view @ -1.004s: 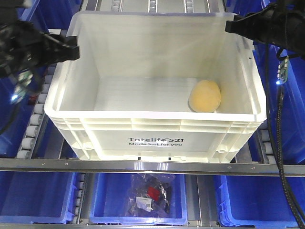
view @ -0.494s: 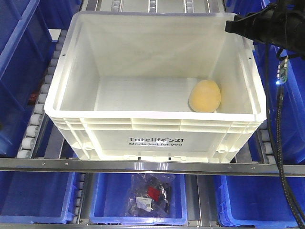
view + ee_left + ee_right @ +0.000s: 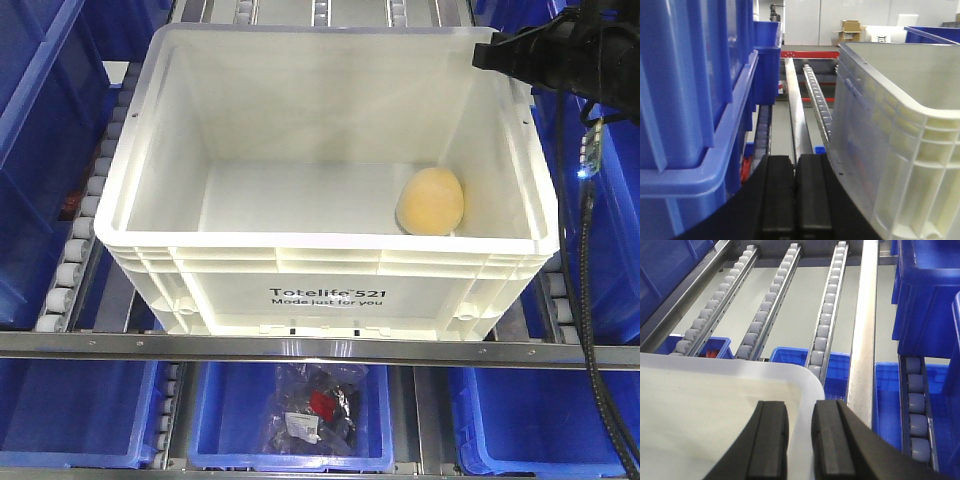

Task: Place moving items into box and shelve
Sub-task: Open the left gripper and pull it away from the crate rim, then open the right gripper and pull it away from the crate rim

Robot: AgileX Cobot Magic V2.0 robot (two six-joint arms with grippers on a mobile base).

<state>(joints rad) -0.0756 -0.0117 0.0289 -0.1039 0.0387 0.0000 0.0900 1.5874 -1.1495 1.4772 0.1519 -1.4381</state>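
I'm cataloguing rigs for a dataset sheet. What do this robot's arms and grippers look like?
Both grippers are matte black. The left gripper has two flat rectangular fingers on a broad black base. The right gripper has matching blocky black fingers. From the front view, the right arm is black and bulky, with black cables hanging down and a small lit green board beside them.

The shelf [image 3: 300, 349] under me is a rack of grey roller rails [image 3: 827, 315] and metal beams, and the white box [image 3: 330, 270] sits directly on those rollers. My right fingers [image 3: 826, 440] straddle its far corner rim, the rails running away beyond them. Blue bins [image 3: 80, 410] sit on the level below.
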